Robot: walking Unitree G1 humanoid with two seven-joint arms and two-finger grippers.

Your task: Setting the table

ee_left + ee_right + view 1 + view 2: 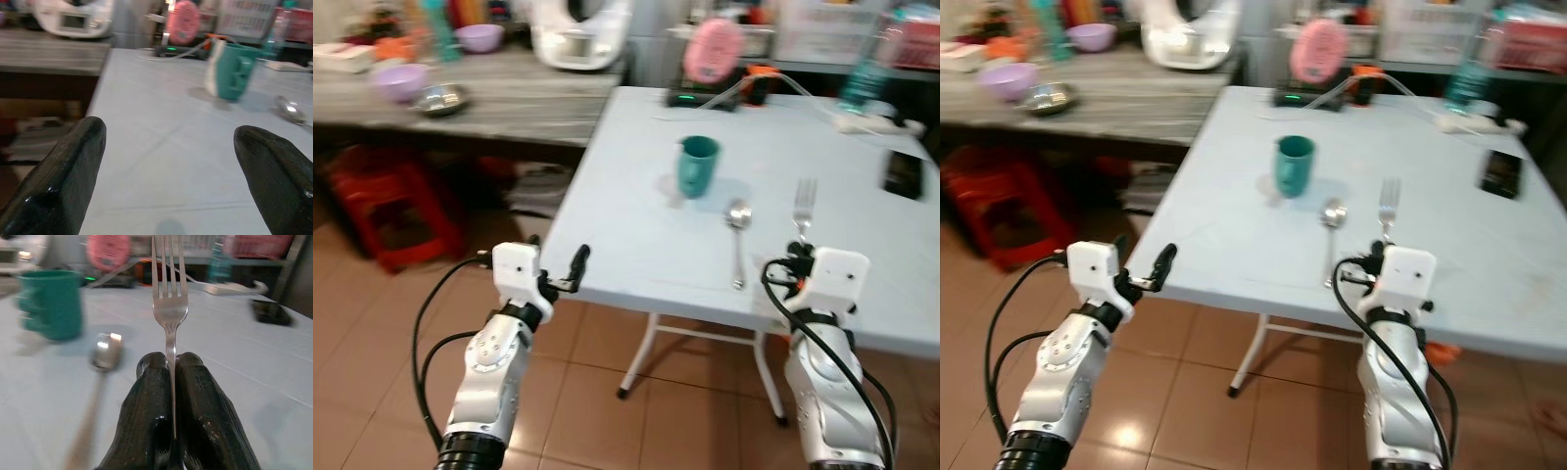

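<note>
Right wrist view: a fork (169, 303) is being clamped by its handle between the closed fingers (151, 421) of the right gripper (168, 363), its tines pointing toward the upper centre of the frame, above the pale blue table (636, 235). In the left eye view, a spoon (737, 230) is being shown lying at centre right, just beside the fork, with a teal mug (697, 164) above it. The left gripper (570, 272) is being held wide open and empty at the table's near edge, lower left.

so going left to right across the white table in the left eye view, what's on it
teal mug → spoon → fork, held in the right pincer → black phone
</note>
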